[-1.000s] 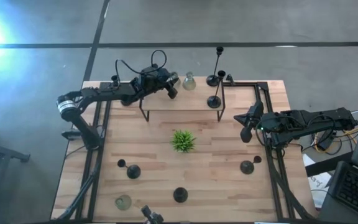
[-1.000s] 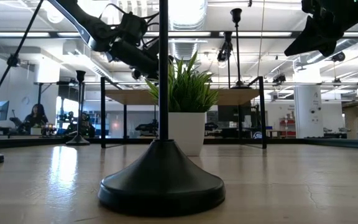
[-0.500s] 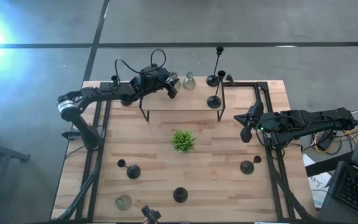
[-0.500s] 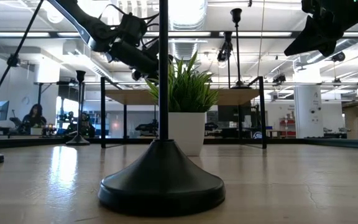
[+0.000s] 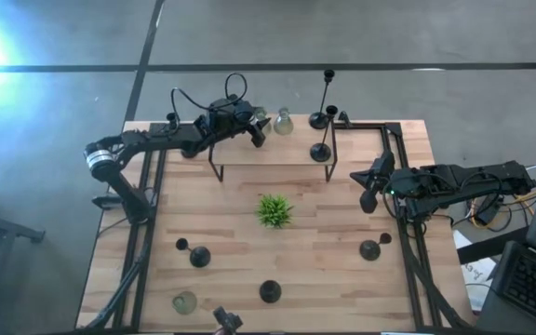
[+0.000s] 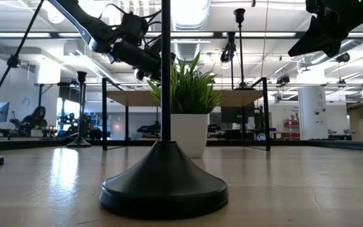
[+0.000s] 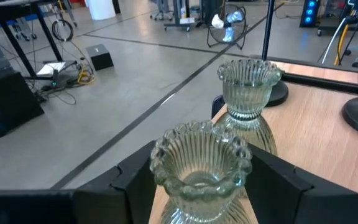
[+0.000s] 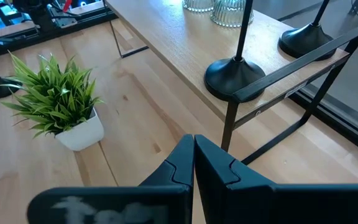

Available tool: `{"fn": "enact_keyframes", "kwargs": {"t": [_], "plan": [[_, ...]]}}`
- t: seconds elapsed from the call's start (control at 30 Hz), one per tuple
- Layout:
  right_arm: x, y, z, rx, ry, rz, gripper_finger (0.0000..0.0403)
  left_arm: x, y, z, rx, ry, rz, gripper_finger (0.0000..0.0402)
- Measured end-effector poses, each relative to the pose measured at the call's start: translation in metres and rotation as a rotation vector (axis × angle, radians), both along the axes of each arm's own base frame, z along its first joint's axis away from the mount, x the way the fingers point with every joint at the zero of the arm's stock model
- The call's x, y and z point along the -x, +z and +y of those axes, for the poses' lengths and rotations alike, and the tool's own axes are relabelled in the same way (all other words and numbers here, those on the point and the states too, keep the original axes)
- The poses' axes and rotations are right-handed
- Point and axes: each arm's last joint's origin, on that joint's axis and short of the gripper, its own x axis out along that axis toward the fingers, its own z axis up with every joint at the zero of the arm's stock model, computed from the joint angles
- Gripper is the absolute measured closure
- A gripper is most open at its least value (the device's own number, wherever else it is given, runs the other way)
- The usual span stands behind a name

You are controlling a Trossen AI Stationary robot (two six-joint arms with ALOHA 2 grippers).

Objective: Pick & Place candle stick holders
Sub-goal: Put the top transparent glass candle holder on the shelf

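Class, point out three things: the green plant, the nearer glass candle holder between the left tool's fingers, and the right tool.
green plant [image 5: 274, 210], high view, leaf centre
nearer glass candle holder [image 7: 201, 163], left wrist view, fluted rim
right tool [image 8: 193, 163], right wrist view, closed fingertips

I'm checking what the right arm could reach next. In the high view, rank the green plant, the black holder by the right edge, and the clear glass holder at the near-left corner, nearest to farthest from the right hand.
1. Black holder, just toward the near edge from the right hand.
2. Green plant, table centre.
3. Clear glass holder, near-left corner.
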Motion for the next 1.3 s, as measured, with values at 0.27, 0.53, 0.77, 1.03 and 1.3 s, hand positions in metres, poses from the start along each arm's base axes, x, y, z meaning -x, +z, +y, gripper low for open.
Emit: {"fn": "enact_keyframes", "kwargs": {"t": [0.27,0.53,0.77,1.03,1.3], "plan": [[0.000,0.000,0.000,-0.003,-0.001,-0.001,0.0394,0.001,0.000,0.002,-0.021,-0.001,0.016,0.0184],[0.000,0.000,0.000,-0.003,-0.001,-0.001,0.0394,0.007,0.000,0.010,-0.029,0.000,0.022,0.0184],[0.000,0.000,0.000,-0.003,-0.001,-0.001,0.0394,0.008,0.001,0.012,-0.032,-0.025,0.006,0.0184],[0.000,0.000,0.000,-0.003,-0.001,-0.001,0.0394,0.008,0.001,0.013,-0.030,-0.038,0.004,0.0184],[0.000,0.000,0.000,-0.010,-0.002,-0.004,0.0394,-0.001,-0.014,0.020,-0.019,-0.084,0.008,0.0184]]}}
